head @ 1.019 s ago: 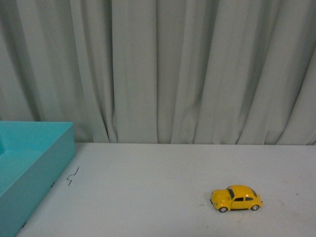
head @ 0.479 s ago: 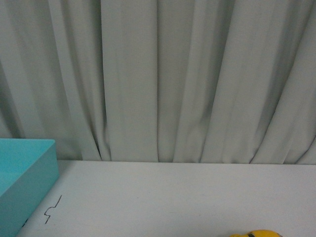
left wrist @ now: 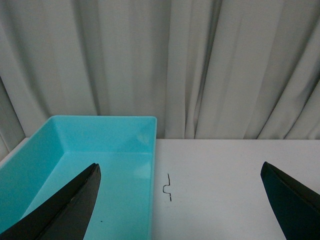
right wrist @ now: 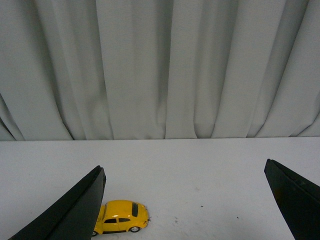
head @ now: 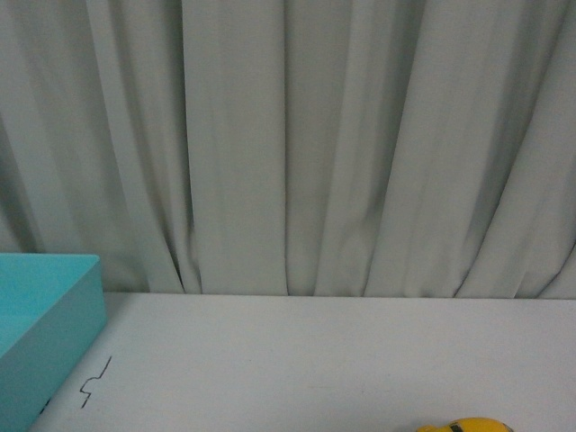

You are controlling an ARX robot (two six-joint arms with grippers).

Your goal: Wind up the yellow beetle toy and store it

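So far: toy car (right wrist: 120,217) untouched.
Jaws: left gripper (left wrist: 180,169) and right gripper (right wrist: 185,167) spread, empty.
Remaining: winding, storing in box (left wrist: 102,131).

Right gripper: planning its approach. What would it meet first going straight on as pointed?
The right gripper would probably meet bare table, or the curtain behind it; the yellow beetle toy sits off that line. Depth unclear.

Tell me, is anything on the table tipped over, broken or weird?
Nothing is tipped or broken. The yellow toy car stands on its wheels on the table, and the blue box sits flat. The only oddity is a dark squiggle on the table beside the box; mark or bent wire, I cannot tell.
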